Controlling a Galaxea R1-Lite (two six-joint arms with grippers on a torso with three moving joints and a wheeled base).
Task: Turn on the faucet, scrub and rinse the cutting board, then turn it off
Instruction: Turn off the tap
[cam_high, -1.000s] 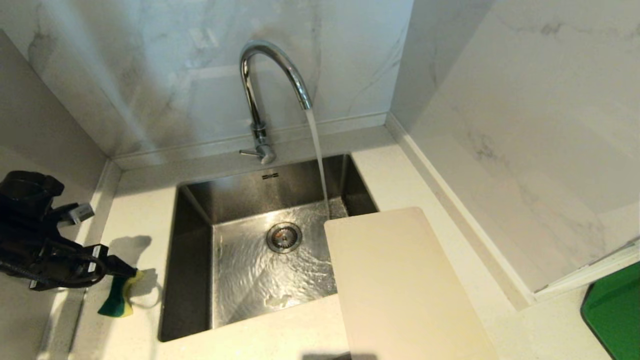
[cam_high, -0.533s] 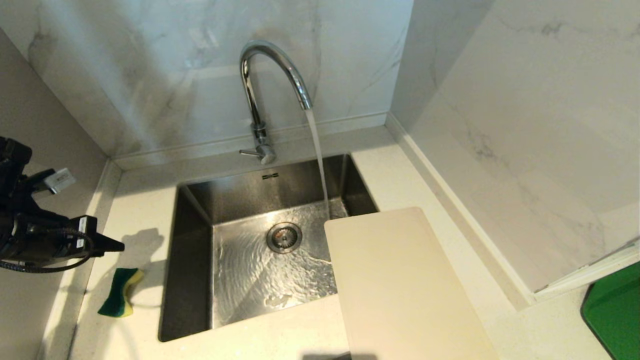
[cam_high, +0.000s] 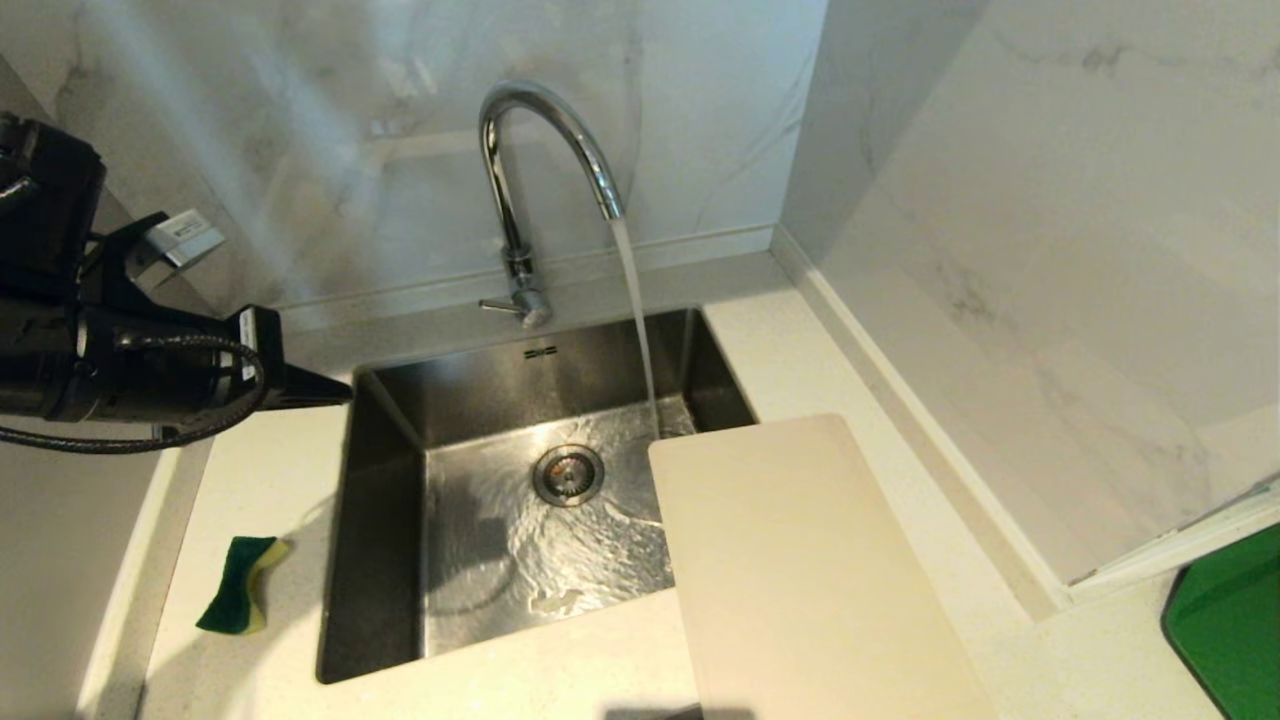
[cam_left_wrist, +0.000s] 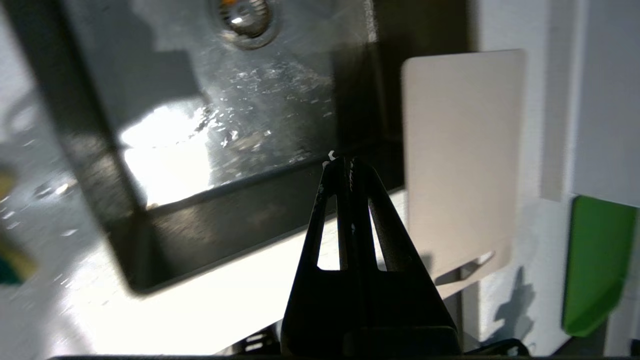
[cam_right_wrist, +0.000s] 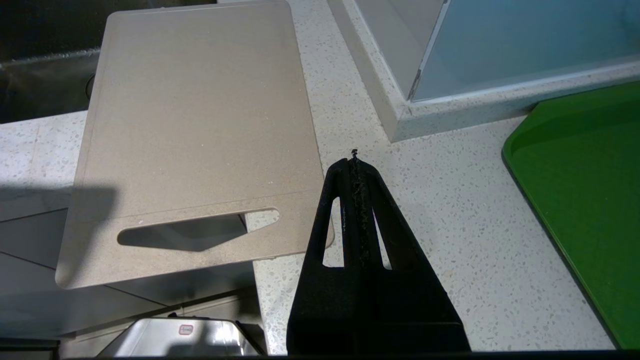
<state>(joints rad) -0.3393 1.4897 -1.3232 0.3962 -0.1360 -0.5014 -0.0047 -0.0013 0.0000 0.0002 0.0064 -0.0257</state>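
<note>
The chrome faucet (cam_high: 520, 180) stands behind the sink with water running from its spout into the basin; its thin side lever (cam_high: 497, 305) points left. The cream-white cutting board (cam_high: 800, 570) lies flat on the counter right of the sink, one corner over the basin. My left gripper (cam_high: 340, 390) hovers shut and empty over the sink's back left corner, left of the lever and apart from it. Seen from the left wrist, its tips (cam_left_wrist: 345, 162) point into the basin, left of the board (cam_left_wrist: 460, 150). My right gripper (cam_right_wrist: 354, 160) is shut and empty beside the board's slotted end (cam_right_wrist: 200, 125).
A green-and-yellow sponge (cam_high: 238, 585) lies on the counter left of the steel sink (cam_high: 375, 540). A bright green tray (cam_high: 1225, 630) sits at the far right. Marble walls close in behind and on the right, with a raised ledge (cam_high: 900, 400) beside the board.
My left gripper left the sponge on the counter, shut empty, and rose toward the sink's back left corner. The sponge, the board and the running water are unchanged.
</note>
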